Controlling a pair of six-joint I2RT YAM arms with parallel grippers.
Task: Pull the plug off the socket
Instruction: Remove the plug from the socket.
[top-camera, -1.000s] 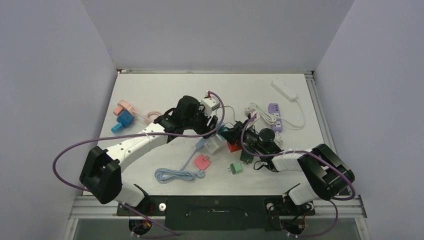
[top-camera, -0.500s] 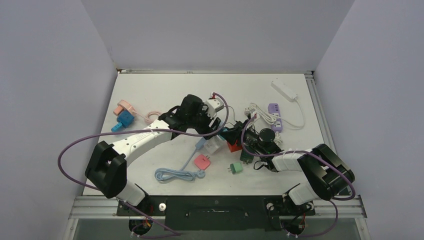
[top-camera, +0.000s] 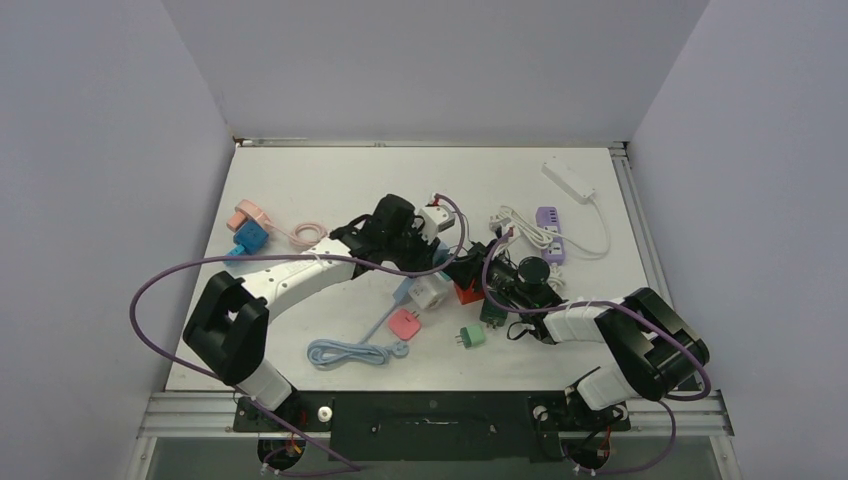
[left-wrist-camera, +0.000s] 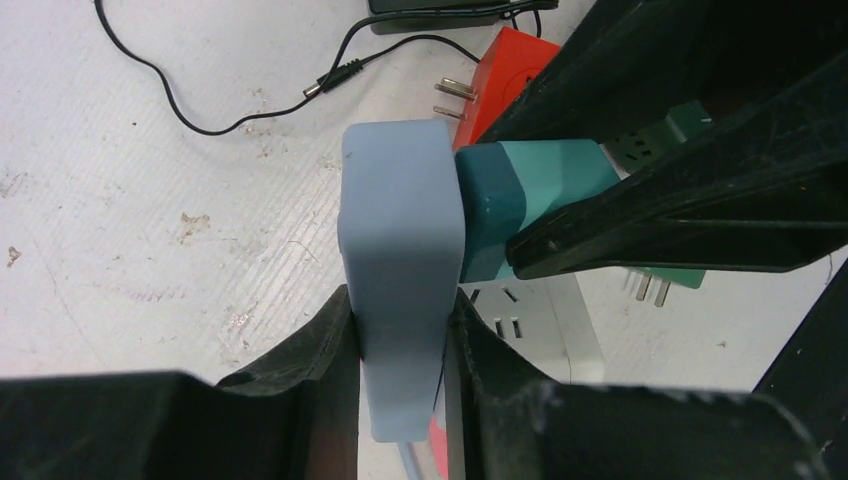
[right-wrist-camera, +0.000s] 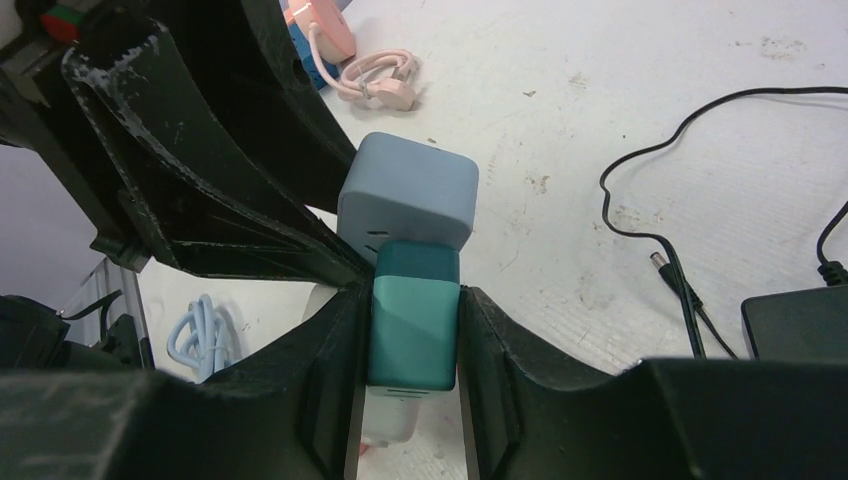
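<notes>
Now I have the left gripper clenched on the blue-grey socket cube and the right gripper grasping the teal plug seated in it.

plug in socket; socket between left jaws; plug between right jaws

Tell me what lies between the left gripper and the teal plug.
The blue socket: the left gripper clamps it, and the plug, in the right gripper, butts against its side. Left wrist view shows this.
</notes>
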